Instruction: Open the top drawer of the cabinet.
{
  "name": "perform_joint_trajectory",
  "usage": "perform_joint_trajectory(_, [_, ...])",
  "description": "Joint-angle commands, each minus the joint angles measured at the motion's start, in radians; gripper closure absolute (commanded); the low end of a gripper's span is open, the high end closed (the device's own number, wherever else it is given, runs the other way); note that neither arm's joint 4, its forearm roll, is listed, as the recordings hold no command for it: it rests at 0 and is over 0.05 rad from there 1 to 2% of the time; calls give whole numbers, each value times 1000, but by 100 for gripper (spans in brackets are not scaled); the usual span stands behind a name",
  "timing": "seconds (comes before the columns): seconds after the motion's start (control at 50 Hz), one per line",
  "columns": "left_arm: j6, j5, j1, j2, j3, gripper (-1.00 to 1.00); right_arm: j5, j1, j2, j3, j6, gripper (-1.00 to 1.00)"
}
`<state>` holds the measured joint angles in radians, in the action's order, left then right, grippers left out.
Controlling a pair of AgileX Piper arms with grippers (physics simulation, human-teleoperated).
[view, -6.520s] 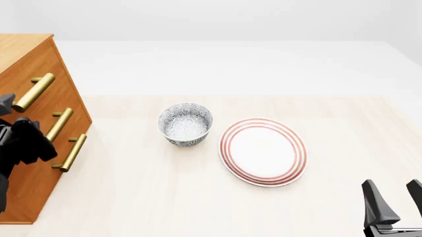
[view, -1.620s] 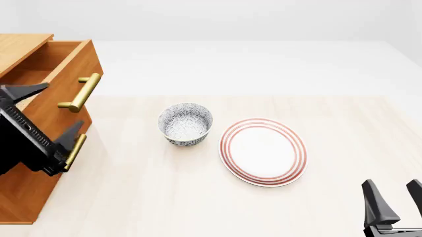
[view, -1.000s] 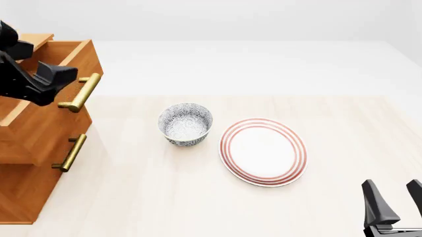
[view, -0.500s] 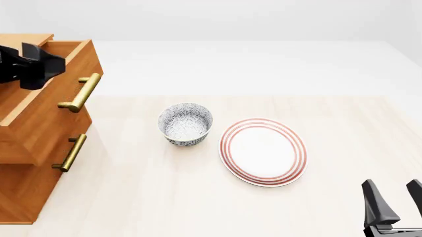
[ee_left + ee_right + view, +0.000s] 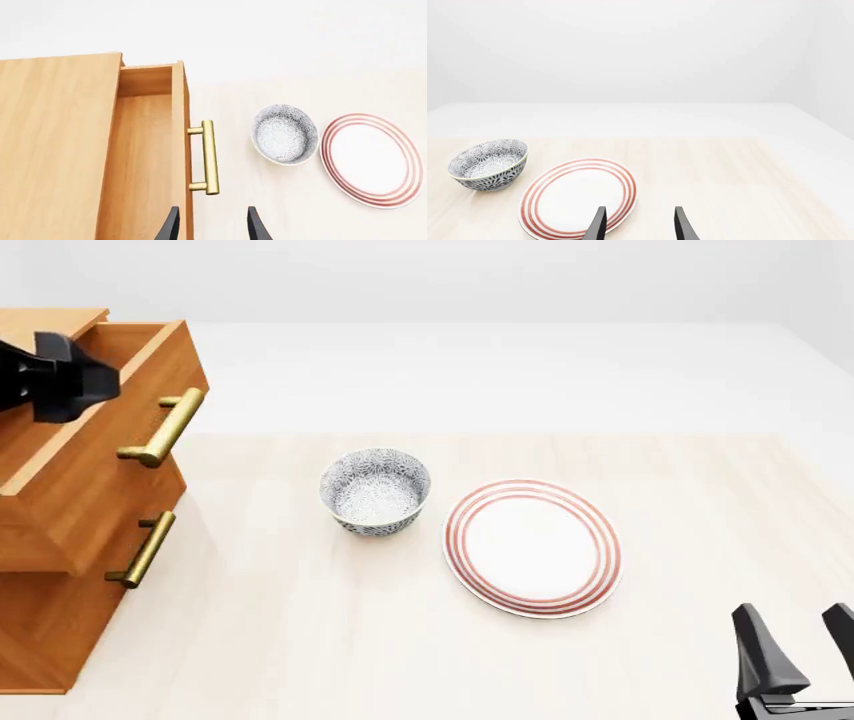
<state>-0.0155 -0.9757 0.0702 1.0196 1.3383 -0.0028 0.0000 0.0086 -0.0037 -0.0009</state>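
With left claw [image 5: 54,375] above, top drawer [image 5: 127,430] open

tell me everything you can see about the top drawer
The top drawer is an orange-brown wooden box with a plain front and one brass bar handle on two short posts. It is pulled out of the cabinet toward the bowl and plate, so its bare wooden inside shows, with nothing visible in it. It sits level above a lower drawer's like handle. The left claw hovers open above its front edge, apart from the handle; nothing is gripping it.
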Motion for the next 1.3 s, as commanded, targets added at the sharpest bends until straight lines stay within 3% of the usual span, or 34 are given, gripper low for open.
perform_joint_trajectory(0.02, [1, -27, -43, 6, -6, -100, -1, 0, 0, 1, 0, -100])
perform_joint_trajectory(0.56, [-5, 12, -101, -30, -107, -100, -1, 0, 0, 1, 0, -100])
perform_joint_trajectory(1.3, [47, 122, -78, -28, -232, -100, -1, 0, 0, 1, 0, -100])
